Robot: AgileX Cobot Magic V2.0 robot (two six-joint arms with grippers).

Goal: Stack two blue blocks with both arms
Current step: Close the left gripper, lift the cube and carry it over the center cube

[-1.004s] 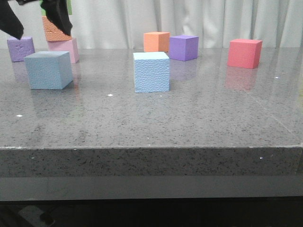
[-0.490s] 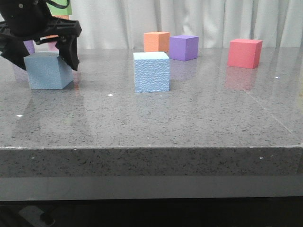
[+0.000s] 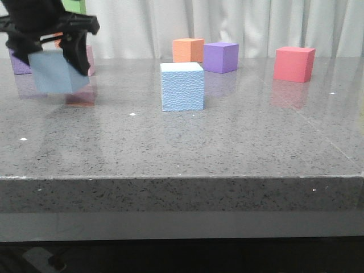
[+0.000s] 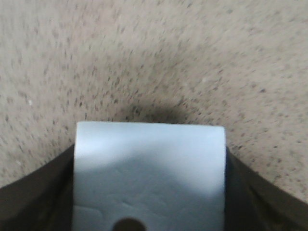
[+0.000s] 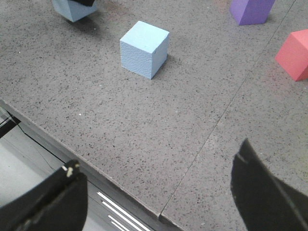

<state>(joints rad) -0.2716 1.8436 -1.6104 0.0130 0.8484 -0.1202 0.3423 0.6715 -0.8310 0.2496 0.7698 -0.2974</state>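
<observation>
Carrying one blue block [image 3: 54, 71] clamped in the left gripper [image 3: 51, 42], well to the left of the other blue block [image 3: 182, 86], right gripper [image 5: 154, 192] idle, spread wide.

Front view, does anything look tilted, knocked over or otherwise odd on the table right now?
Only one thing: the pale sky-blue foam cube at far left hangs off the grey stone table, clamped in the left gripper. The other sky-blue cube sits square.

Your left gripper [image 3: 50, 54] hangs above the table at far left, fingers clamped on a blue block [image 3: 54, 71]. Your right gripper [image 5: 159, 197] waits spread wide.
</observation>
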